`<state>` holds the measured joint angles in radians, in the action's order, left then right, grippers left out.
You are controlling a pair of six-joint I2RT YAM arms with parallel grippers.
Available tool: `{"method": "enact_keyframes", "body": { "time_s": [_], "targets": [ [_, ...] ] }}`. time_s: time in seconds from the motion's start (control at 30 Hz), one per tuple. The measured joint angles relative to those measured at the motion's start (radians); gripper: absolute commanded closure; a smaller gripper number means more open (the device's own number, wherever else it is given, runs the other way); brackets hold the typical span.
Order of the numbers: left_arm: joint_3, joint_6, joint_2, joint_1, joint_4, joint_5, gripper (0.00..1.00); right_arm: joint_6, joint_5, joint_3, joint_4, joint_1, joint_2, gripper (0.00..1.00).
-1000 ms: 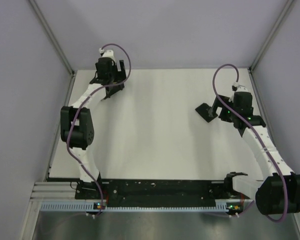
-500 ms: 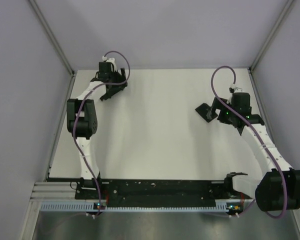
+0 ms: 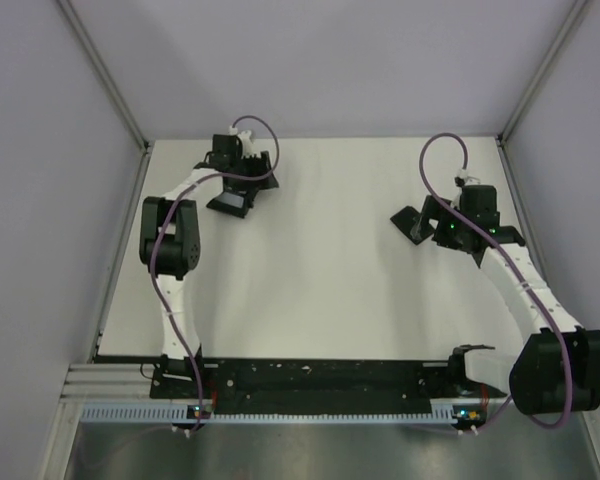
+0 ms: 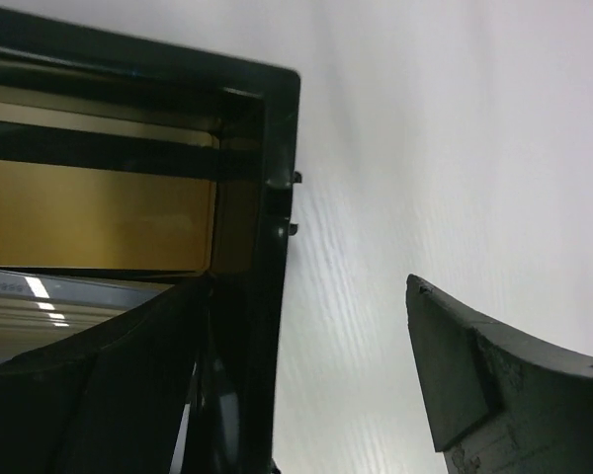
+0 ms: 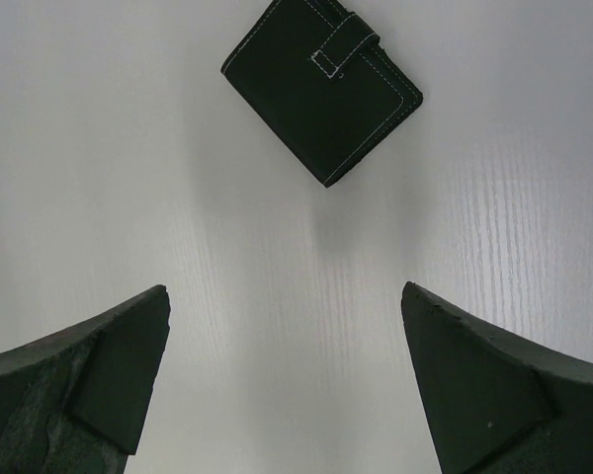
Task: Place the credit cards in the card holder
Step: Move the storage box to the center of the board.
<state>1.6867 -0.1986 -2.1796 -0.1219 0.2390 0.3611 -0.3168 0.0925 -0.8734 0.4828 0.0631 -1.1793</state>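
Note:
The card holder (image 5: 321, 89), a small flat black wallet with white stitching and a closed strap, lies on the white table just ahead of my right gripper (image 5: 287, 306). The right gripper is open and empty. In the top view the holder (image 3: 408, 218) sits at the right, touching nothing. My left gripper (image 4: 306, 296) is open at the open black box (image 4: 262, 197). The box's right wall stands between the fingers, close to the left one. A gold card (image 4: 99, 212) lies in the box, with a pale striped card (image 4: 40, 306) below it, partly hidden by my left finger.
In the top view the black box (image 3: 228, 204) sits on the left side of the white table (image 3: 330, 270), near the back edge. Grey walls and metal posts close in the table on three sides. The arm bases stand on the black rail at the near edge.
My left gripper has swung right along the far edge, and the box now shows below it. My right gripper has edged slightly left towards the card holder.

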Motion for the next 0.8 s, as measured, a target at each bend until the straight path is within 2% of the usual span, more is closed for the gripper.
{"method": "enact_keyframes", "body": {
  "time_s": [0.17, 0.53, 0.8],
  "targets": [
    [-0.07, -0.018, 0.0, -0.093, 0.011, 0.043, 0.16, -0.003, -0.01, 0.0, 0.0, 0.0, 0.0, 0.02],
    [-0.09, -0.111, 0.003, -0.302, -0.021, 0.117, 0.17, -0.023, -0.069, 0.029, 0.005, -0.001, 0.02, 0.01],
    [-0.091, -0.189, 0.003, -0.396, -0.08, 0.158, 0.18, -0.068, -0.121, 0.042, 0.018, -0.043, -0.001, 0.01]
  ]
}}
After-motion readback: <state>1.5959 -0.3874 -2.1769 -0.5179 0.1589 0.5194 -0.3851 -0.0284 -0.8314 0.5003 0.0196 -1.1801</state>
